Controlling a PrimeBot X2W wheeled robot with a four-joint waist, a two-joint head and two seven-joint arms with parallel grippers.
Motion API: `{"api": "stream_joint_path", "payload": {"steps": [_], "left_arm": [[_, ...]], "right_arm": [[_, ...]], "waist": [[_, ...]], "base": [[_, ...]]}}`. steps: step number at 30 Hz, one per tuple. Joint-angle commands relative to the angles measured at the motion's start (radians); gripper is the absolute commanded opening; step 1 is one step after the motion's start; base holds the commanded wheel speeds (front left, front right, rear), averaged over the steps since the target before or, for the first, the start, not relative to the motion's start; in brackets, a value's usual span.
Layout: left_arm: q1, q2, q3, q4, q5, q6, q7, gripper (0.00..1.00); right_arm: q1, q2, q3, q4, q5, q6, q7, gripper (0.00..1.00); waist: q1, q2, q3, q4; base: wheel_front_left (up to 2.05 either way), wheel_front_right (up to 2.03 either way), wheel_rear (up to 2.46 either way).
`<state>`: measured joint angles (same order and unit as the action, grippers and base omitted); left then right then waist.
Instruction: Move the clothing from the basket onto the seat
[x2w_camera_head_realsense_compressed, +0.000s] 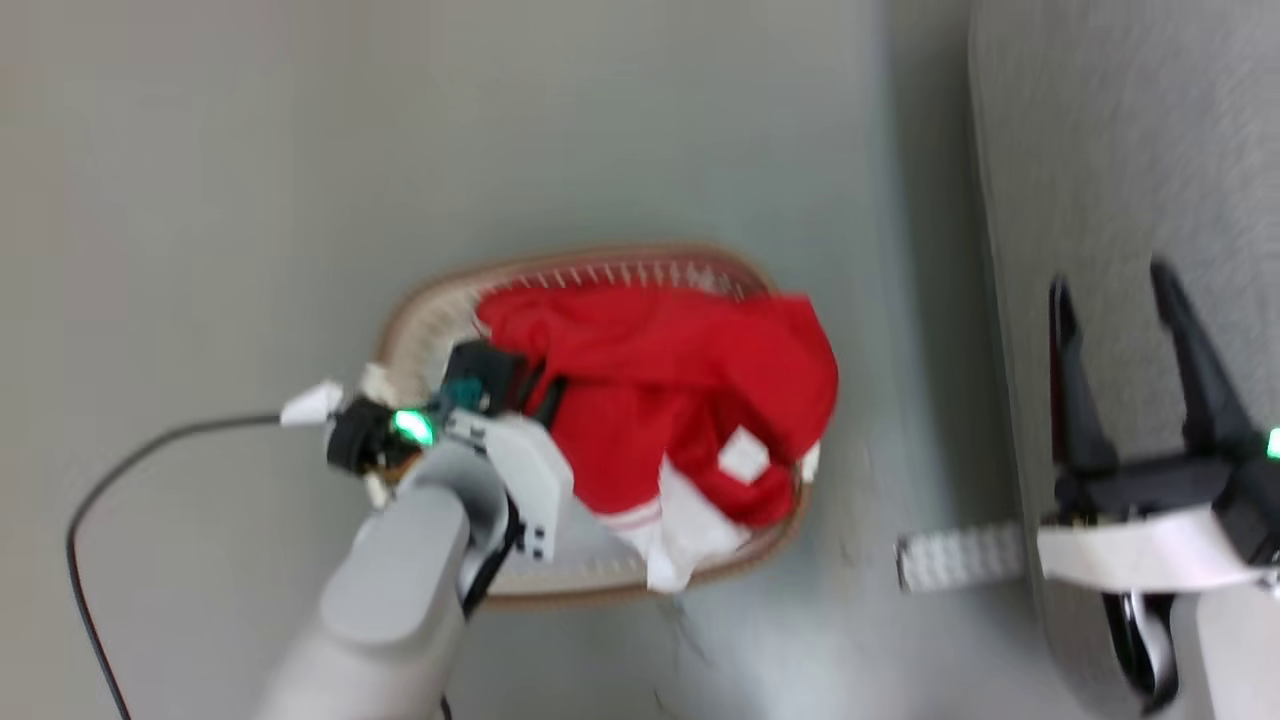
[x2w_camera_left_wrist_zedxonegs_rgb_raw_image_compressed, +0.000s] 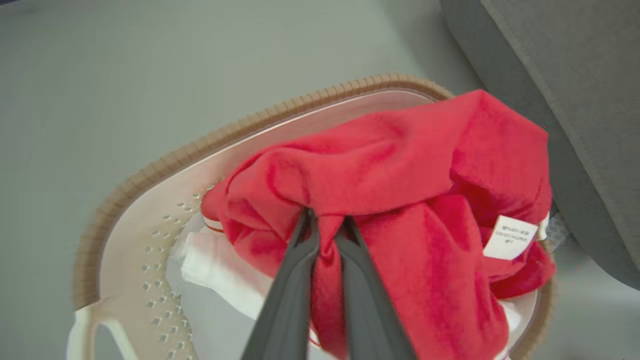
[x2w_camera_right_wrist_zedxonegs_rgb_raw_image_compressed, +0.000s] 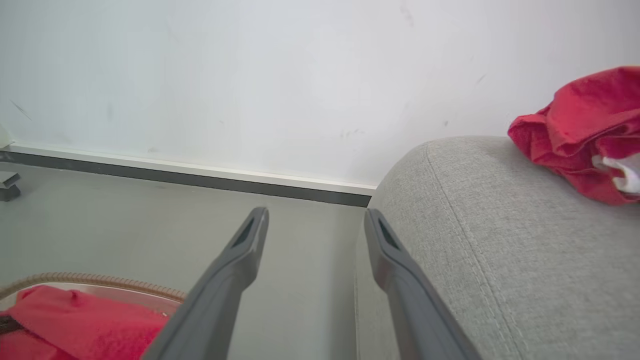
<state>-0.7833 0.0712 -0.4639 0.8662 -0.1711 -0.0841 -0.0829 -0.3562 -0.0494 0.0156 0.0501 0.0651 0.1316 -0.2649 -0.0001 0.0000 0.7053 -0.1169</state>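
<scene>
The white basket (x2w_camera_head_realsense_compressed: 430, 310) with its brown rim (x2w_camera_left_wrist_zedxonegs_rgb_raw_image_compressed: 200, 145) stands on the grey floor, heaped with red clothing (x2w_camera_head_realsense_compressed: 680, 390) that has white panels and a small white label (x2w_camera_left_wrist_zedxonegs_rgb_raw_image_compressed: 510, 237). My left gripper (x2w_camera_left_wrist_zedxonegs_rgb_raw_image_compressed: 325, 220) is down in the heap, shut on a bunched fold of the red fabric. The grey seat (x2w_camera_head_realsense_compressed: 1130, 150) lies to the right of the basket. Over its edge hangs my right gripper (x2w_camera_head_realsense_compressed: 1110, 285), open, with nothing between its fingers (x2w_camera_right_wrist_zedxonegs_rgb_raw_image_compressed: 250, 235). Another red garment (x2w_camera_right_wrist_zedxonegs_rgb_raw_image_compressed: 585, 130) lies on the seat (x2w_camera_right_wrist_zedxonegs_rgb_raw_image_compressed: 500, 240), beyond that gripper.
A black cable (x2w_camera_head_realsense_compressed: 130, 470) trails over the floor left of the basket. In the right wrist view a white wall with a dark baseboard (x2w_camera_right_wrist_zedxonegs_rgb_raw_image_compressed: 200, 177) runs behind the seat. A narrow strip of floor (x2w_camera_head_realsense_compressed: 900, 300) separates basket and seat.
</scene>
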Motion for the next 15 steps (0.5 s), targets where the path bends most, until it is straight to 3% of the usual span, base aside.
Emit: {"api": "stream_joint_path", "payload": {"steps": [1,15], "left_arm": [[0.041,-0.006,0.002,-0.007,-0.019,0.005,-0.015,0.0],[0.251,0.032,0.037,-0.247,-0.09,0.071,0.023,0.0]], "right_arm": [[0.043,-0.002,-0.014,0.021,0.004,-0.002,0.001,1.0],[0.282,-0.002,0.015,0.123,-0.011,-0.002,0.001,1.0]], "waist": [[0.0001,0.0,-0.215,0.097],[0.0001,0.0,-0.612,0.192]], "base": [[0.0,0.0,0.0],[0.0,0.0,0.0]]}}
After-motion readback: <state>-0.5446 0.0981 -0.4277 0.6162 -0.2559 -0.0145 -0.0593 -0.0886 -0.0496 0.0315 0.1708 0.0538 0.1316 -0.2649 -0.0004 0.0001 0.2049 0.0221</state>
